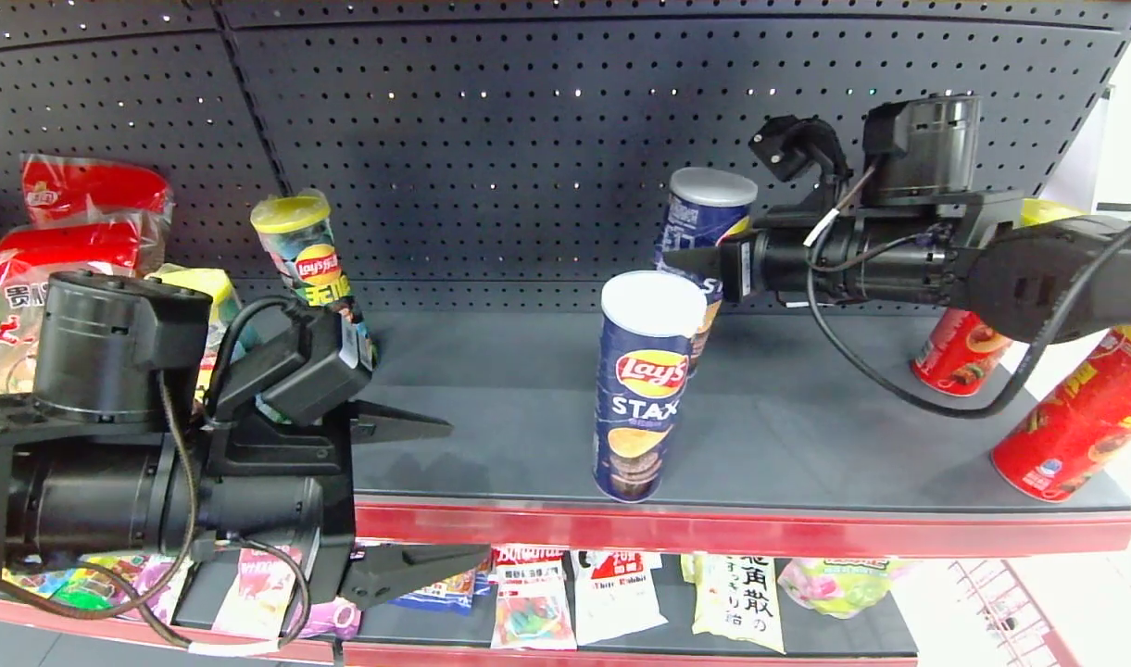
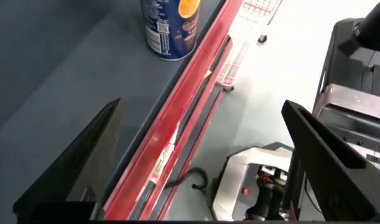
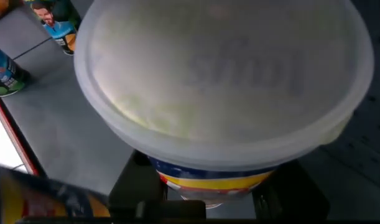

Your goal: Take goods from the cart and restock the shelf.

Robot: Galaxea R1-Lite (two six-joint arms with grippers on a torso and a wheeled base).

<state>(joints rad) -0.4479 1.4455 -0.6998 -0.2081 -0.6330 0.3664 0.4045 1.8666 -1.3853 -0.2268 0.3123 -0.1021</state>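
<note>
Left gripper (image 1: 468,492) sits at the front-left corner of the shelf (image 1: 806,445), jaws wide apart and empty. Behind it, a yellow-lidded chip can (image 1: 310,255) leans toward the back-left. One blue chip can (image 1: 641,389) stands upright mid-shelf, close to the front edge. Just behind it, the right gripper (image 1: 704,269) clamps a second blue can (image 1: 709,199) below its lid, slightly tilted; whether its base touches the shelf is hidden. Two red cans (image 1: 1074,417) lean at the right end. Risk noted: setting the held can down this close could nudge the front can over the front edge.
</note>
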